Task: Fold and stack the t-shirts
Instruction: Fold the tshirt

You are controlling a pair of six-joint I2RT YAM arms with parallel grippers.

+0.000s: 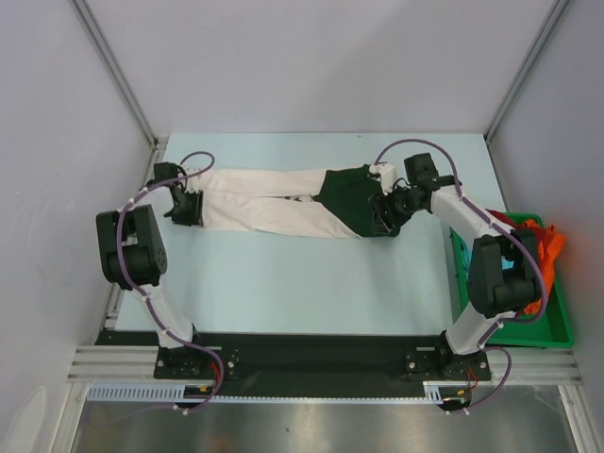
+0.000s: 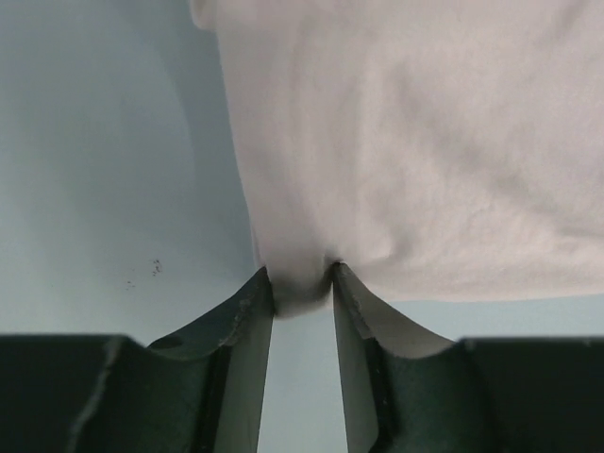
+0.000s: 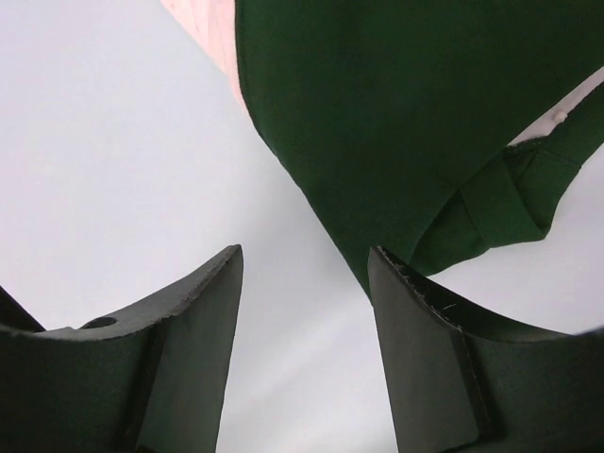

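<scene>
A cream-white t-shirt (image 1: 264, 209) lies folded lengthwise into a long strip across the far part of the table. Its right end shows a dark green part (image 1: 357, 200). My left gripper (image 1: 186, 209) is at the strip's left end, closing on a pinch of the white cloth (image 2: 300, 283). My right gripper (image 1: 387, 219) is open at the green end, well above the table; the green cloth (image 3: 396, 123) lies ahead of its fingers, its edge touching the right finger (image 3: 415, 321). No printed lettering shows.
A green bin (image 1: 514, 283) holding orange cloth (image 1: 545, 243) stands at the table's right edge, beside the right arm. White enclosure walls surround the pale blue table (image 1: 302, 283).
</scene>
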